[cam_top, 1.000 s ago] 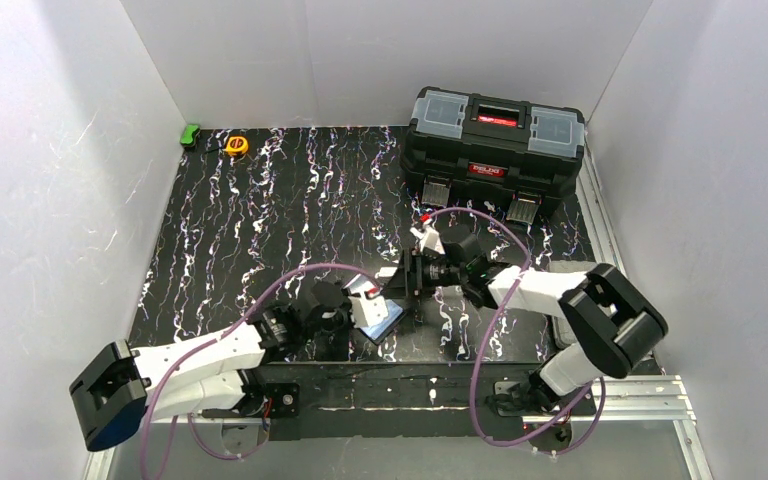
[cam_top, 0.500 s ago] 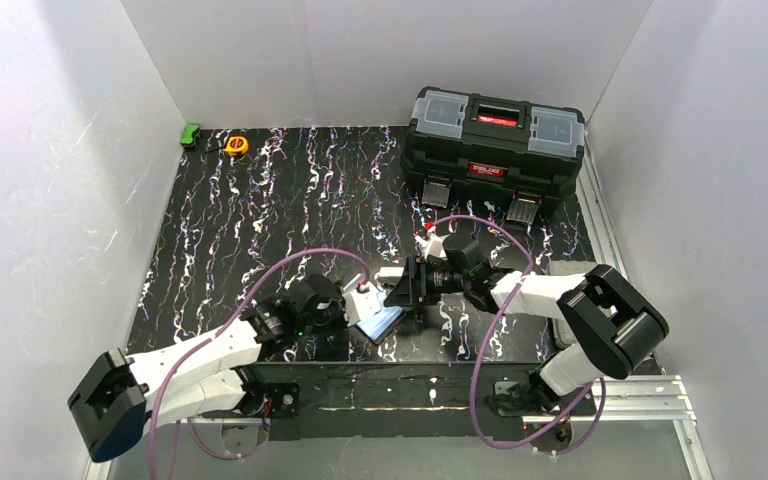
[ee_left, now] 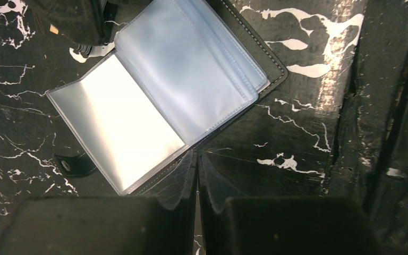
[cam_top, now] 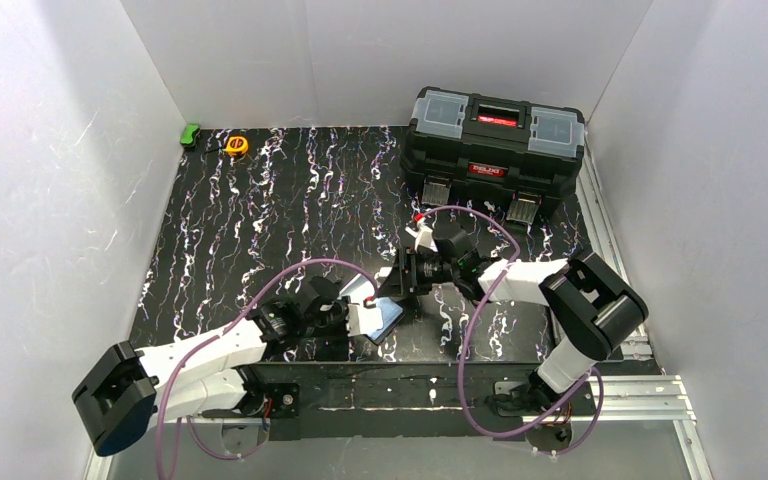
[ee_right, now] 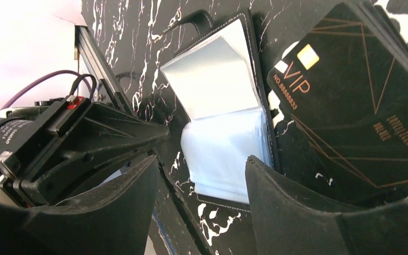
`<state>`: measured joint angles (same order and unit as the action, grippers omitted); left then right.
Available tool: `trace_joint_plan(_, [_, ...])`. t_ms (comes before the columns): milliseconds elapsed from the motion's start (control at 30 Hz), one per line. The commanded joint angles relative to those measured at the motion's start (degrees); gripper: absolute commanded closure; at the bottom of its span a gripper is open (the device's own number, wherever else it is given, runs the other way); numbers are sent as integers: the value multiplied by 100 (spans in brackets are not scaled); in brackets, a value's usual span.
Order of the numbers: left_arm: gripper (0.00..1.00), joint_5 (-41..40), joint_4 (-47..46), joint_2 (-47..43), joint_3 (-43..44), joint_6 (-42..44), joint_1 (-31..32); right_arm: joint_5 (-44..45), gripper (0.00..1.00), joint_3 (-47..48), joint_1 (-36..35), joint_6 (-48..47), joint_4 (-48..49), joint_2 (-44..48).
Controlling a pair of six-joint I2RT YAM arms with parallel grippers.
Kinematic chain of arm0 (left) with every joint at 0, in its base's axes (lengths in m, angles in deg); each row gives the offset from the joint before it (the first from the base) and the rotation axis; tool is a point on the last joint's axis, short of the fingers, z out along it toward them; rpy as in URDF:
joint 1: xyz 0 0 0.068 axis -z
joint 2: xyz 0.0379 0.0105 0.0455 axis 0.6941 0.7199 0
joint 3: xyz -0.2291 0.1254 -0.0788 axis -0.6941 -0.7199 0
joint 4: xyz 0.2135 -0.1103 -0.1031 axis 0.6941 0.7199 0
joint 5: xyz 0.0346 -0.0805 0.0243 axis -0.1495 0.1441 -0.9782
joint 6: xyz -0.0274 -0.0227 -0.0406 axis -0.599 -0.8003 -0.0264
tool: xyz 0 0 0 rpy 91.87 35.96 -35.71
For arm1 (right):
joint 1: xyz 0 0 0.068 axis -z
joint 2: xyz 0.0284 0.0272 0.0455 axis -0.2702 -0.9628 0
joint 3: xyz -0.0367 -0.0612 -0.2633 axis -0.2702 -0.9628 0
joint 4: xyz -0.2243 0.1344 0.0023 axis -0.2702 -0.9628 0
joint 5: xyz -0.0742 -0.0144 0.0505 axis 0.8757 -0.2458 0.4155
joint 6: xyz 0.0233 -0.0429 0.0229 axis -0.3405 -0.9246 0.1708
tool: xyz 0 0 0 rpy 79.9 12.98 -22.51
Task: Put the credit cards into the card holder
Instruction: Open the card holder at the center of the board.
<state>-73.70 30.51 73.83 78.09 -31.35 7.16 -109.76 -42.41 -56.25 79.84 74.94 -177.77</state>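
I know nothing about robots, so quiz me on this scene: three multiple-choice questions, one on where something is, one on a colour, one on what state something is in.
1. Where does the black toolbox stand?
A) at the far right corner of the table
B) between the two arms
C) at the near left edge

2. What colour is the card marked VIP?
A) orange
B) black
C) white

3. How does the card holder lie?
A) folded shut
B) standing on edge
C) spread open, sleeves up

Answers:
1 A: the top view shows it by the back wall, on the right.
2 B: the right wrist view shows a black face with thin coppery lines.
3 C: the left wrist view shows its clear sleeves facing up.
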Motion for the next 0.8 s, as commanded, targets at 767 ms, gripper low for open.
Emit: trace_joint_plan(767, [98, -116, -47, -286, -217, 270, -6, -235, 36, 365, -217, 29, 505, -537])
